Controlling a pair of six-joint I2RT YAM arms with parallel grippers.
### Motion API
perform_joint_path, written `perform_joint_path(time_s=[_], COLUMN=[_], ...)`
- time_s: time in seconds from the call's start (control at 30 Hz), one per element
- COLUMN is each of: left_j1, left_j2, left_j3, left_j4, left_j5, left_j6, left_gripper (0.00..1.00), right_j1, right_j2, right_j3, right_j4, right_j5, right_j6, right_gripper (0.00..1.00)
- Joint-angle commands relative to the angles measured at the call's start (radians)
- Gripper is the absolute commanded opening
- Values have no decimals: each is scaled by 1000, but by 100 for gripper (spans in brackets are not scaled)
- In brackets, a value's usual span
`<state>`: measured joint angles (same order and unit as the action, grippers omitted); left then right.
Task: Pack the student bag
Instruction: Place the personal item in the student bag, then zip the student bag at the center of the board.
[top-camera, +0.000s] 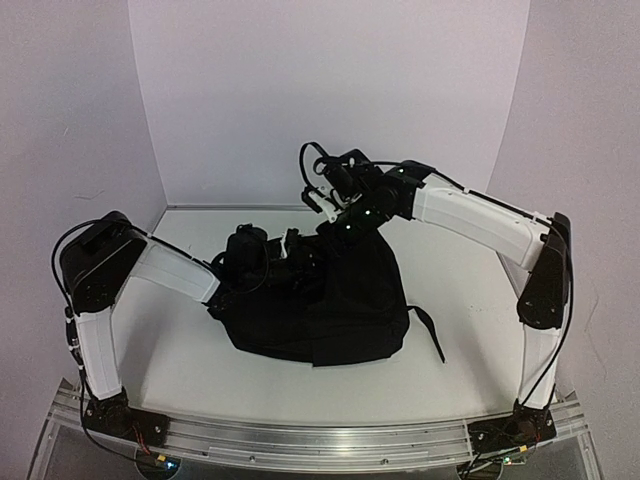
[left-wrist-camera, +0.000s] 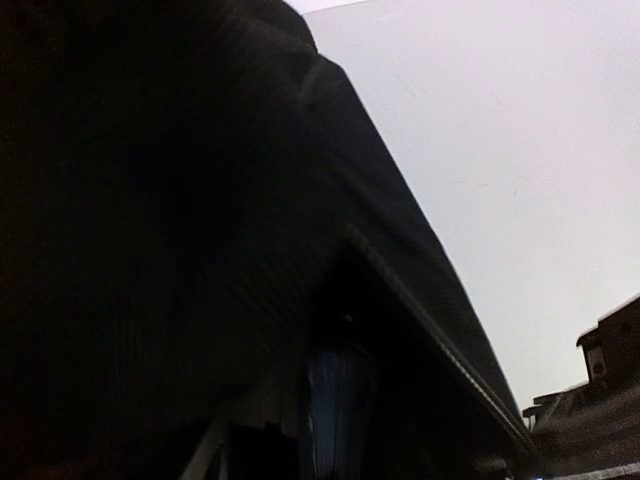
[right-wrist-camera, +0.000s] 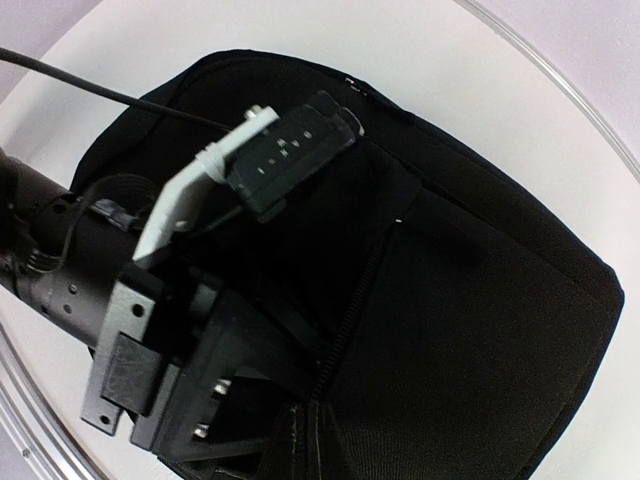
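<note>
Nearest to me, the student bag (top-camera: 340, 320) is lying slumped in the middle of the table (top-camera: 200, 370), with one strap (top-camera: 432, 330) trailing off toward the right arm's side. Just past its bulk, the left gripper (top-camera: 298, 252) is reaching into the bag's mouth from the left and is buried in black fabric. Its own wrist view is showing mostly dark lining, the zip edge (left-wrist-camera: 430, 330) slanting overhead, and something blue (left-wrist-camera: 335, 410) low down inside.

It looks to me as though an item is being delivered into the bag. To do that well, the left arm should be going deep enough that the item is settling on the bottom rather than catching on the zip. It should then be backing out along the same line without dragging the fabric. How wide its jaws are standing, and whether they are holding the blue thing, I cannot tell.

Farther back, the right gripper (top-camera: 338, 226) is hanging over the far rim with its jaws closed tight. It is apparently pinching the bag's upper edge and tenting the mouth open, and it should be holding that lift steady.
</note>
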<state>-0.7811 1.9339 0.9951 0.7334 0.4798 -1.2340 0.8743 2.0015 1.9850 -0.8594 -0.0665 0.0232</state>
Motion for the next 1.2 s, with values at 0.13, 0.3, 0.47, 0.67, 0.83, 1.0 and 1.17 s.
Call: perform_joint_path(time_s=[0.13,0.3,0.47,0.67,0.83,1.0,1.17], left_j1=[-4,-5,-4,-4,-11,-47,-104], left_j2=[-233,-365,-460,-477,-455,-430,-359], left_j3=[-84,-120,-95,-83,-93,-63,48], left_j4=[-264,-422,-610,-658,-661,-734,-851], left_j5=[-118,-210,-326,-340,-335,-392,-434], left_j6=[113,189,270,291,294,333,413], left_gripper=[58,59,58,57,60,57,54], right_j1=[-38,-47,-48,-48,-62,-119,-179], right_j2=[-116,-132,-110,-27,36,60,48], right_j3=[-54,-112,-178,-187,-176,-133,-93], right_j4=[31,43,57,69,72,72,72], right_j5=[-53,-92,-163,-218,-192,-260,-354], right_j6=[23,24,23,37,46,81,102], right_gripper=[0,0,0,0,8,17,34])
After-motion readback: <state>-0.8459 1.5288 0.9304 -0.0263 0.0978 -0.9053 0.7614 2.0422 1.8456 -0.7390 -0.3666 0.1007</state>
